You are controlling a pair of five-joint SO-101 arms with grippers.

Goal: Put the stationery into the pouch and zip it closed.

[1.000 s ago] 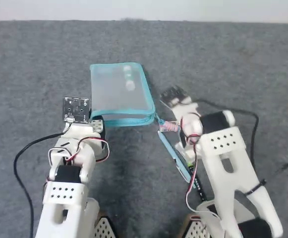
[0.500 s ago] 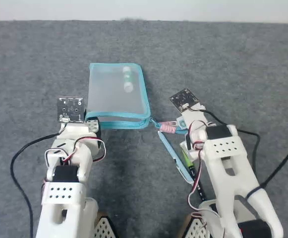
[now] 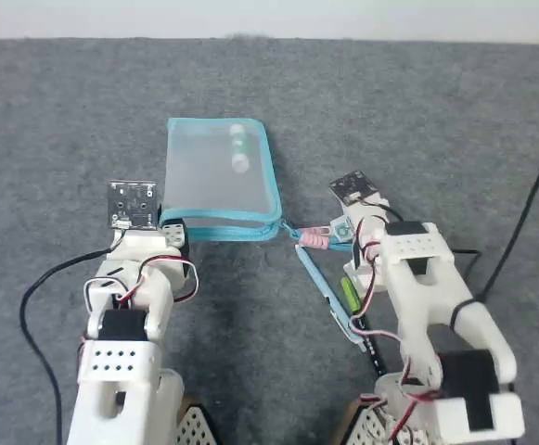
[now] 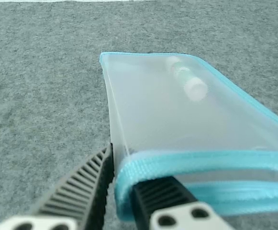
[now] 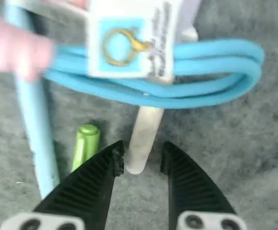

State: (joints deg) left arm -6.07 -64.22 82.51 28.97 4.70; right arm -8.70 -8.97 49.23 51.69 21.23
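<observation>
**Left tool pinning the pouch corner, right tool straddling a white stick**

The translucent pouch (image 3: 218,176), edged in teal zipper tape, is lying flat around the middle of the grey tabletop (image 3: 436,120), a little toward its far edge. One white-and-green piece (image 3: 238,150) is showing through its wall. The left tool (image 4: 122,167) is clamping the pouch's near left corner, one jaw outside and the other tucked under the zipper tape.

The right tool (image 5: 142,154) is sitting with its jaws apart on either side of a white stick's (image 5: 146,129) end, not squeezing it. A green marker (image 5: 83,143) and a light blue pen (image 5: 33,129) are lying just beside it. A blue cord loop (image 5: 177,81) carrying a paper tag (image 5: 129,38) is crossing over the stick.

The pouch is looking thin, soft and light, so it is likely to slide or fold if tugged. The stiffer zipper tape at the corner seems the soundest hold. The pens are looking light, stiff, smooth and round, so they are apt to roll or slip. A pinch across the barrel, near the middle, would suit them best. Lifting the stick could drag the cord loop along.
</observation>
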